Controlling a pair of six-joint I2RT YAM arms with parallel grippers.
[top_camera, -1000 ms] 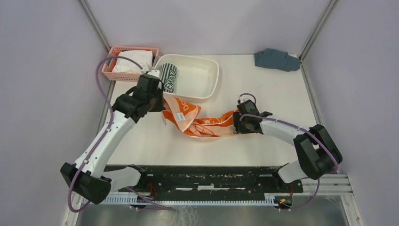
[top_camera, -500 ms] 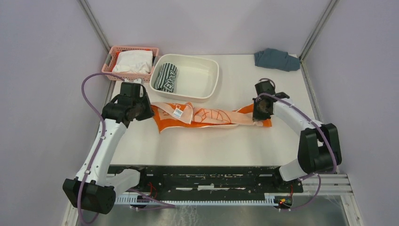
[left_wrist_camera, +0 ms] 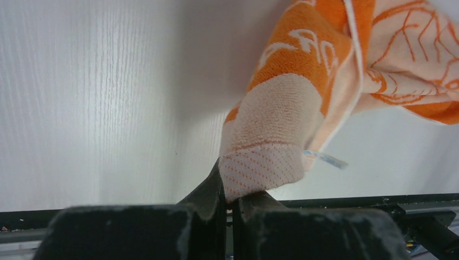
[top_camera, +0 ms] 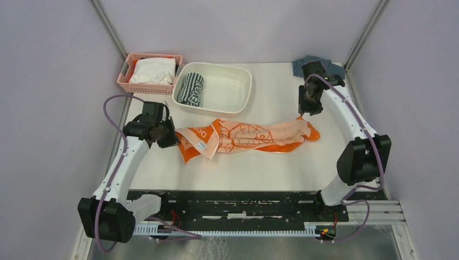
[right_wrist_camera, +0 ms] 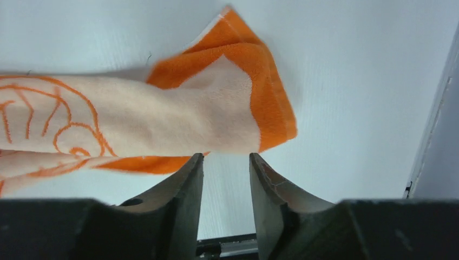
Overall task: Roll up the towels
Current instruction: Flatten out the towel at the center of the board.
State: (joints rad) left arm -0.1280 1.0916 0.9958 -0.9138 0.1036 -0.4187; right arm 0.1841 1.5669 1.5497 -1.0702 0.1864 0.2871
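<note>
The orange towel [top_camera: 249, 135] with peach centre lies stretched left to right across the middle of the table. My left gripper [top_camera: 172, 140] is shut on its left corner; the left wrist view shows the cloth [left_wrist_camera: 292, 108] pinched between the closed fingers of the left gripper [left_wrist_camera: 230, 189]. Lifted behind the towel's right end, my right gripper [top_camera: 309, 108] is open. In the right wrist view that free end [right_wrist_camera: 189, 119] lies just beyond the right gripper [right_wrist_camera: 226, 160], which has nothing between its fingers. The striped towel [top_camera: 191, 88] sits rolled in the white tub [top_camera: 246, 97].
A pink basket [top_camera: 125, 70] holding a white cloth [top_camera: 152, 70] stands at the back left beside the tub. A blue-grey cloth [top_camera: 325, 70] lies at the back right corner, partly behind my right arm. Metal posts border both sides.
My right gripper let go of the towel's right end and moved back and to the right. My left gripper drew its end toward the near left, and the towel is still rumpled and folded over.
</note>
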